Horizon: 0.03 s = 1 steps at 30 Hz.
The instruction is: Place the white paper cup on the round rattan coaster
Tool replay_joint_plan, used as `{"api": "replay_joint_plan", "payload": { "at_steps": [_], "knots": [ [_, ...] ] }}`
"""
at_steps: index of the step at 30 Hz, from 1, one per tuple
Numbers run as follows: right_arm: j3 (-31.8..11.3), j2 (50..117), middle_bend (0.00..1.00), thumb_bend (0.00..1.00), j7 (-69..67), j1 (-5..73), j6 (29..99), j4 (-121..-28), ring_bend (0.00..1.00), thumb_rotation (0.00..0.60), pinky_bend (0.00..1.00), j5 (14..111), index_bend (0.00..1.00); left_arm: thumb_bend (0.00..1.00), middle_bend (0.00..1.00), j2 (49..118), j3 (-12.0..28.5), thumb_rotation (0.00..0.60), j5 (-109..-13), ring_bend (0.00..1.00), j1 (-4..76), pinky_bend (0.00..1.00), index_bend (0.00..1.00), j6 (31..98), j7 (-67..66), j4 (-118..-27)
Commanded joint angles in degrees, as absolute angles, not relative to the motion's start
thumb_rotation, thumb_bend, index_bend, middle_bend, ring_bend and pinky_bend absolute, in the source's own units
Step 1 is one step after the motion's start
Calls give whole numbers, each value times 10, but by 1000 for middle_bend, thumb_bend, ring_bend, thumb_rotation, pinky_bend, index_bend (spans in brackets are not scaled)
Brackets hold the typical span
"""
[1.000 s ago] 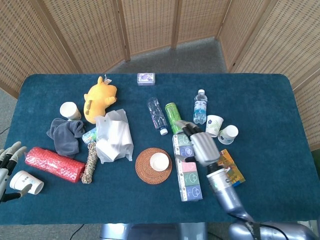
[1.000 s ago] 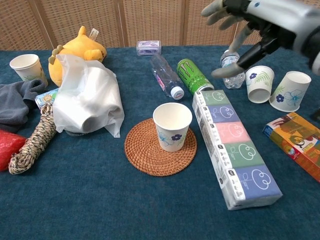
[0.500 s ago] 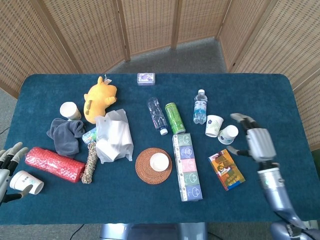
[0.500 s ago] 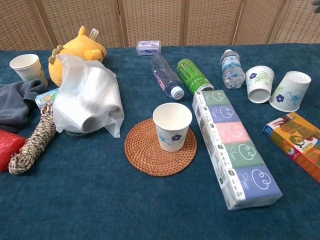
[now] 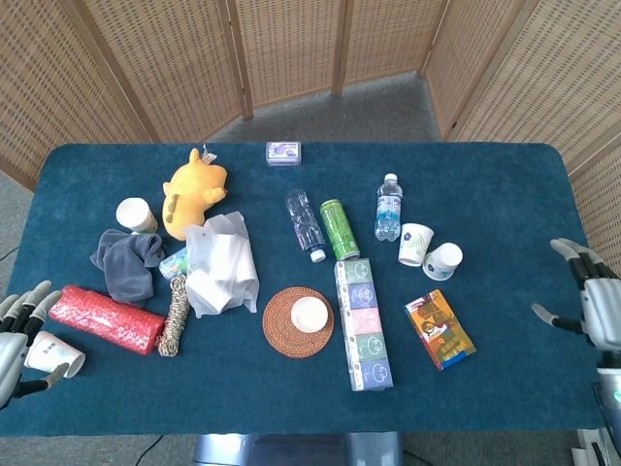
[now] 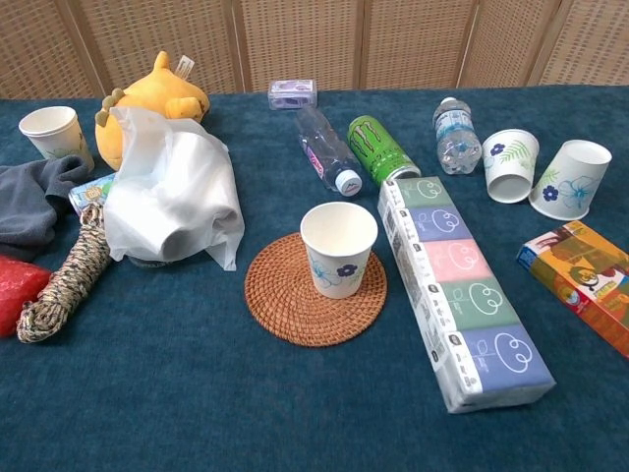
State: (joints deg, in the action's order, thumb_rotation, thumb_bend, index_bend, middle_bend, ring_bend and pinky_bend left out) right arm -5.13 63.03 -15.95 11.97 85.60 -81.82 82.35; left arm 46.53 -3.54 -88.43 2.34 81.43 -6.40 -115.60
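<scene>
Your right hand has pulled back from the middle of the table to its right edge, and it is now open with the fingers spread and holds nothing. The white paper cup stands upright on the round rattan coaster, touching nothing else, so the task looks finished. Your left hand stays at the left edge, also open, just beside another cup lying there, not holding it.

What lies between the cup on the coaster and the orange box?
The long tissue pack lies between the white paper cup and the orange box, in the head view.
</scene>
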Motion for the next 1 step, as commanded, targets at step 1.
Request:
{"api": "replay_joint_plan", "payload": {
  "at_steps": [1],
  "knots": [
    [-41,621,178,0,-152,102,859,-838,174,600,371,822,137,274,0,468,-36,600,-883,0,23,0,0,813,-71,-1157]
  ]
}}
